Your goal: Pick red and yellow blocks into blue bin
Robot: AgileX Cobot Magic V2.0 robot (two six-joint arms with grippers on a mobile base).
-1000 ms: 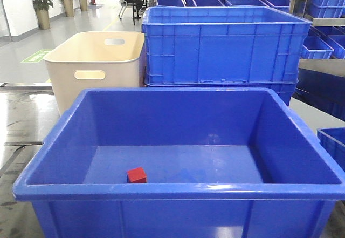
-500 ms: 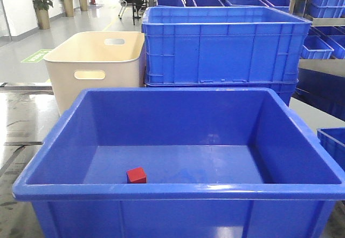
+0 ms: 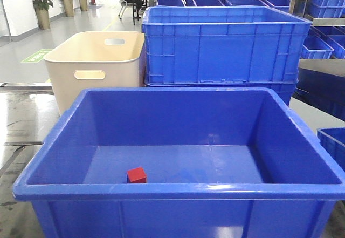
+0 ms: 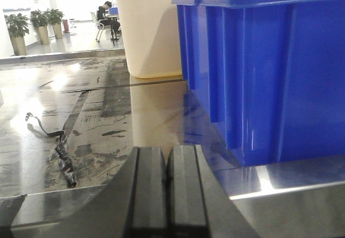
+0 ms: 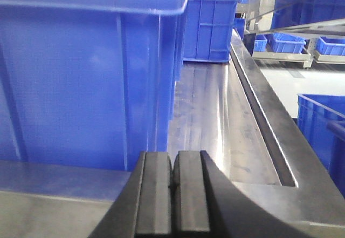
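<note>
Front-facing view: red cube (image 3: pixel 136 175) lies inside blue bin (image 3: pixel 178 191); left hand (image 4: pixel 167 189) and right hand (image 5: pixel 173 195) closed empty outside.

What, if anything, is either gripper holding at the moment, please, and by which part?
Nothing. The left gripper and right gripper are both shut with nothing between them; the red block lies in the blue bin.
</note>
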